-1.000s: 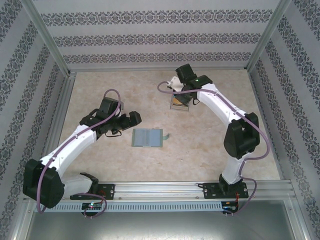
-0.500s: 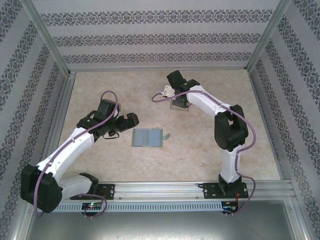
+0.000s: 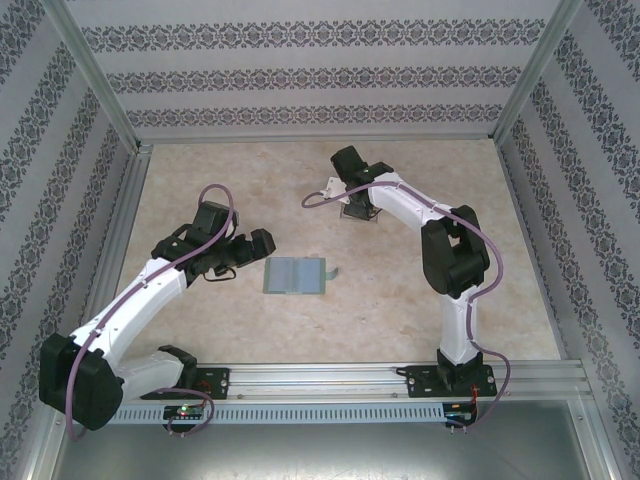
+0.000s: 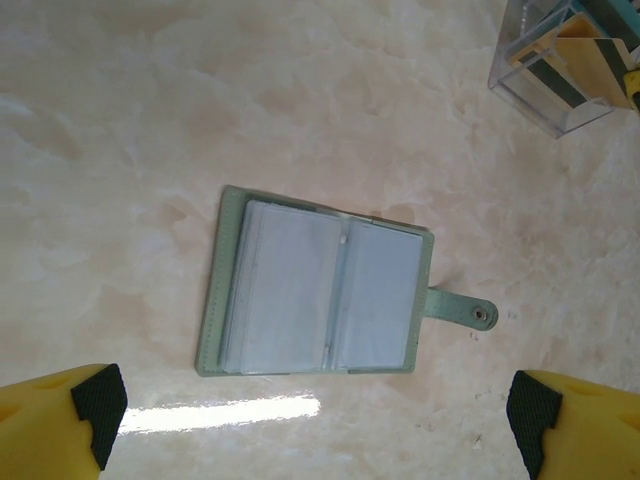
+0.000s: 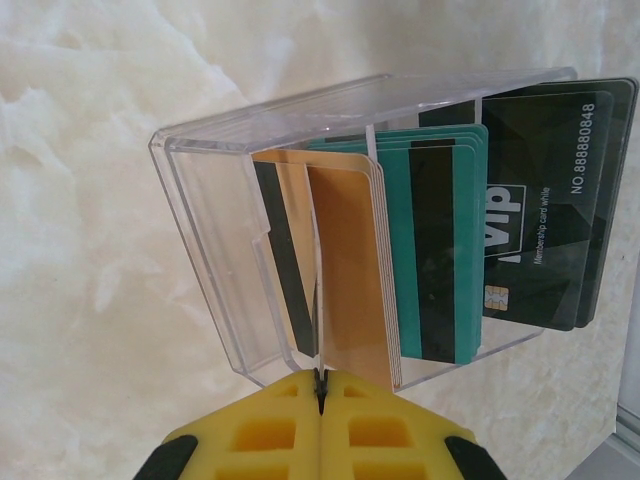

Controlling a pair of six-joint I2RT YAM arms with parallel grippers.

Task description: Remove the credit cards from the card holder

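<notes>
One card holder (image 4: 300, 300), dull green with pale blue-grey sleeves and a snap tab, lies open and flat mid-counter (image 4: 150, 120), below the empty, fully spread left gripper (image 4: 312, 420). The credit cards (image 5: 440, 250) stand in one clear box (image 5: 210, 230), well apart from it, in tan-gold, teal and black stacks; the black reads "VIP", "Membership card", "NO.88880848". The right gripper (image 5: 320, 392) is closed tight at a tan-gold card's edge; whether it grips the card cannot be told.
</notes>
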